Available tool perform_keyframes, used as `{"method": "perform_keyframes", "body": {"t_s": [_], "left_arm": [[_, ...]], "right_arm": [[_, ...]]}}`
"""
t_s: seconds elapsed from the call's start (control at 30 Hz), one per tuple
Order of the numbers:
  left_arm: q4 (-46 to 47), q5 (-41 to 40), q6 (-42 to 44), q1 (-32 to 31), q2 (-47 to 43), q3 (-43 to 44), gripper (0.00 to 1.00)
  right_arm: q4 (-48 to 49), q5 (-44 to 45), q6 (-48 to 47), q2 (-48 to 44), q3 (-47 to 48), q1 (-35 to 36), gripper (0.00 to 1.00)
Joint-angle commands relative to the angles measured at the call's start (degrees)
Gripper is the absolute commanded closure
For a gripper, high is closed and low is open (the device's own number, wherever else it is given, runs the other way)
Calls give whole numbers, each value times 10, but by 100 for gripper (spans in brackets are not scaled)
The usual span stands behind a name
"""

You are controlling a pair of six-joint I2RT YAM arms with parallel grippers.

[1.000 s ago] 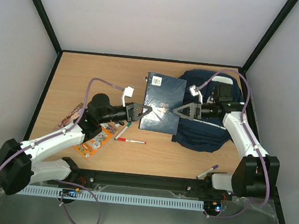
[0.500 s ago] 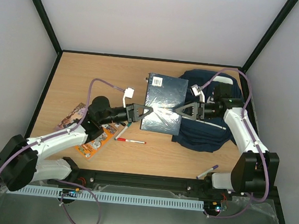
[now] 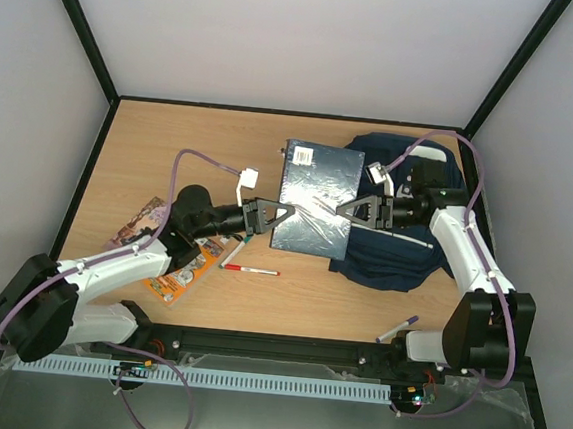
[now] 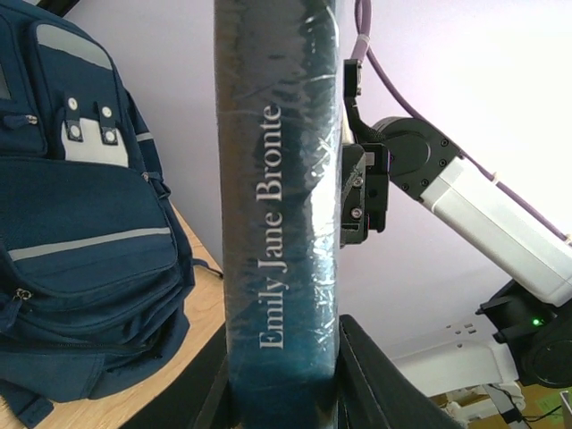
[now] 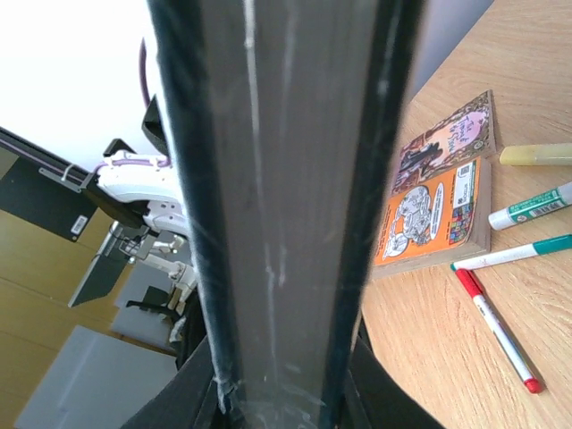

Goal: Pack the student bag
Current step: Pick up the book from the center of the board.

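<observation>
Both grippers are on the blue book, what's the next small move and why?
Probably carry the blue book a little to the right, over the student bag. The left gripper pinches its spine edge and the right gripper its page edge, so both sides are held, and the bag lies just to its right.

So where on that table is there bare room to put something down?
The far-left corner of the table is bare, between the left wall and the dark-blue book. So is the near strip between the red pen and purple marker. Crowded: the student bag on the right, the booklets near left.
</observation>
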Motion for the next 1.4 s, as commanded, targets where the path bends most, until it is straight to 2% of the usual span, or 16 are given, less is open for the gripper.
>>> {"method": "perform_keyframes", "body": {"t_s": [0.0,0.03,0.07,0.1,0.17,0.27,0.37,0.47,0.6,0.7,0.8,1.0,1.17,1.27,1.37], "left_arm": [[-24,-56,40,5,16,6,78],[-32,-59,44,5,17,7,73],[-41,-61,48,6,17,8,64],[-52,-64,53,6,16,12,49],[-89,-69,73,7,11,24,35],[-164,-92,119,9,-5,46,24],[-255,-131,168,9,-13,79,16],[-357,-164,223,8,5,129,15],[-431,-180,308,-20,48,190,17],[-491,-258,394,-92,89,251,18],[-539,-329,475,-152,153,319,21],[-621,-369,615,-227,312,474,38],[-657,-362,675,-237,433,575,55],[-659,-336,694,-237,484,619,56],[-648,-321,713,-242,520,642,48]], "right_arm": [[-18,-67,-13,-26,19,11,96],[-16,-65,-12,-26,19,11,98],[-15,-62,-11,-26,21,9,99],[-15,-59,-10,-26,25,5,99],[-22,-42,-10,-22,42,-5,99],[-6,21,24,-16,75,-23,99],[107,169,140,-41,67,-38,99],[126,310,149,-74,74,-44,99],[99,408,149,-82,95,-79,99],[86,423,152,-84,92,-148,99],[55,428,111,-84,103,-215,99],[-20,405,15,-108,122,-366,99],[-58,449,-65,-145,91,-409,99],[-64,466,-78,-146,88,-419,99],[-68,466,-79,-136,87,-436,99]]}}
